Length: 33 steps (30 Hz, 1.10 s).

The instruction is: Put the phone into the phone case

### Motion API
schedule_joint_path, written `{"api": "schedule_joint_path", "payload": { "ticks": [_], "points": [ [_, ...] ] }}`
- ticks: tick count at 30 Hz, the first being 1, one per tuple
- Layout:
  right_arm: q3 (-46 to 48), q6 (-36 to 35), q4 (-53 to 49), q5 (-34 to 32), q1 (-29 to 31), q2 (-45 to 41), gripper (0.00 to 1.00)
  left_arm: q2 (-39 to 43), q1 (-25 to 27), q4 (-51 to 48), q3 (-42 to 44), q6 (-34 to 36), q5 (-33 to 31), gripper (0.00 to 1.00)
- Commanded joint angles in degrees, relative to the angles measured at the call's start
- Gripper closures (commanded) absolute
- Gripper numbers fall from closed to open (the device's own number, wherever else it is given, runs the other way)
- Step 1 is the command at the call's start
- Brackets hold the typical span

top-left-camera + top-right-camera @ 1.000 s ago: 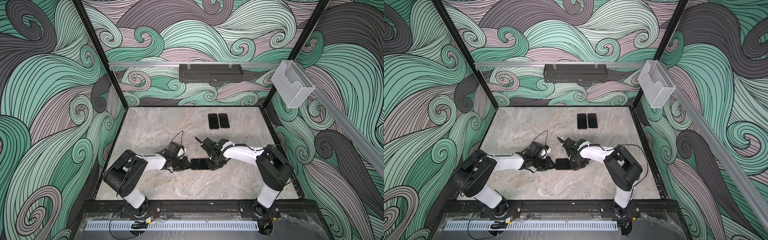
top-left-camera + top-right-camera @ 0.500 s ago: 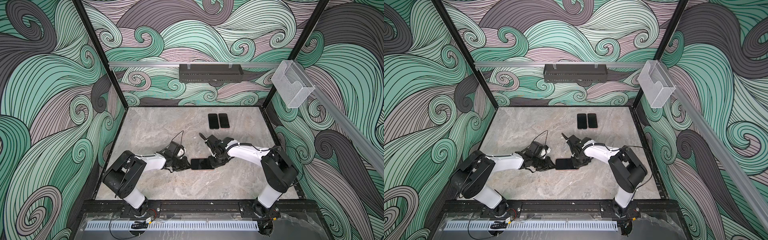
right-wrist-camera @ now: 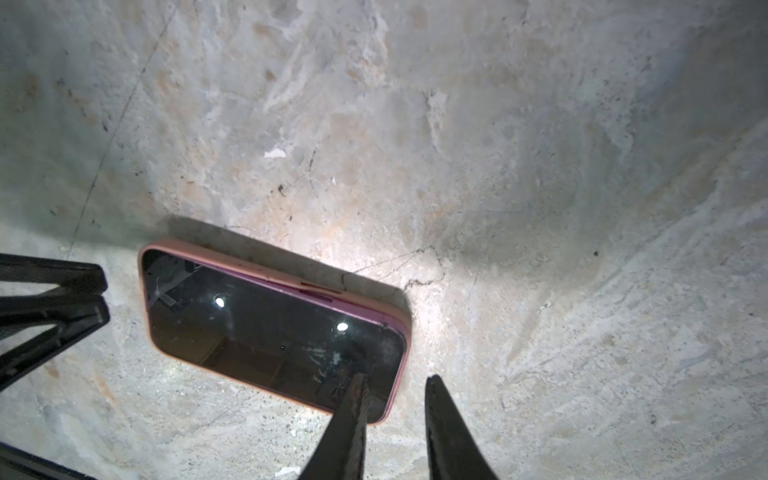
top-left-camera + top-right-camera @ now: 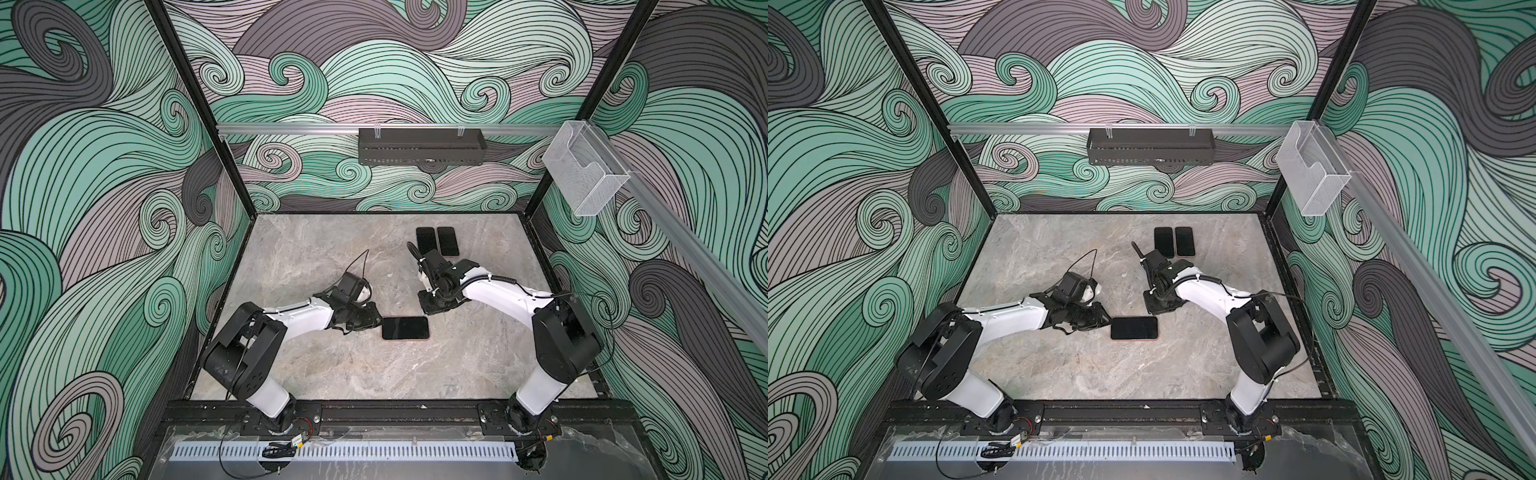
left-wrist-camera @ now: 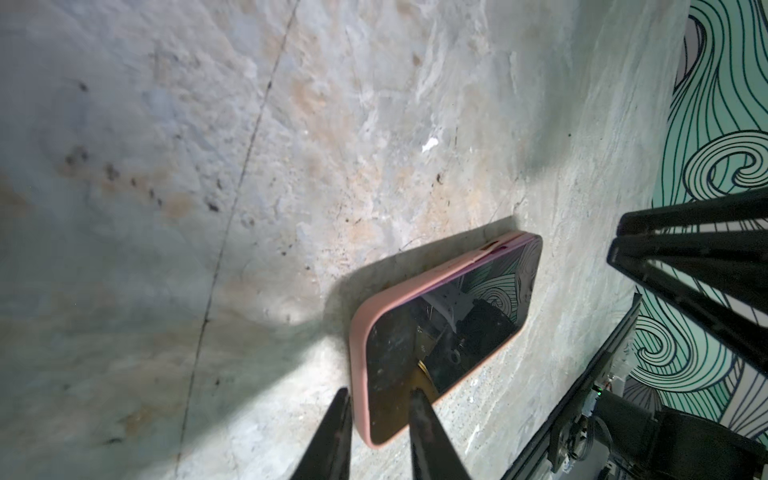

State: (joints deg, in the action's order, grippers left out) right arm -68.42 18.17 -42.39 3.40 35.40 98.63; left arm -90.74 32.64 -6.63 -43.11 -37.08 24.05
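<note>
The grey, veined marble counter (image 4: 316, 257) stood inside walls (image 4: 104, 187) covered with green, mauve and charcoal waves; close up its surface looked speckled and scuffed. Just below the middle of both top views the phone (image 4: 405, 328) (image 4: 1134, 328) lay flat with its dark screen up, set in the pink phone case (image 5: 358, 357). A purple strip of its side showed above the rim along one long edge. The left fingers (image 5: 415, 411) stood slightly parted at its left end, holding nothing. The right fingers (image 3: 357, 399) were also parted and empty, above and to the right of it in the top views, clear of it.
</note>
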Motion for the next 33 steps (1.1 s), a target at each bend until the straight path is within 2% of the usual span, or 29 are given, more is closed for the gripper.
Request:
{"api": "schedule_joint_path", "payload": {
  "ticks": [1, 16, 33],
  "points": [
    [-1.2, -0.3, -0.4, -1.1, -0.3, 2.0, 0.73, -2.4, -0.4, -2.1, -2.0, 1.9, -1.3, 0.72],
    [1.7, -0.3, 0.0, 0.3, -0.2, 3.6, 0.74, -6.6, -0.4, -1.0, -3.2, 2.2, 0.6, 0.76],
    [3.9, 0.6, 1.4, 0.4, -0.3, 6.7, 0.76, -6.7, -0.4, -0.2, -2.2, 1.4, 1.5, 0.81]
  ]
}}
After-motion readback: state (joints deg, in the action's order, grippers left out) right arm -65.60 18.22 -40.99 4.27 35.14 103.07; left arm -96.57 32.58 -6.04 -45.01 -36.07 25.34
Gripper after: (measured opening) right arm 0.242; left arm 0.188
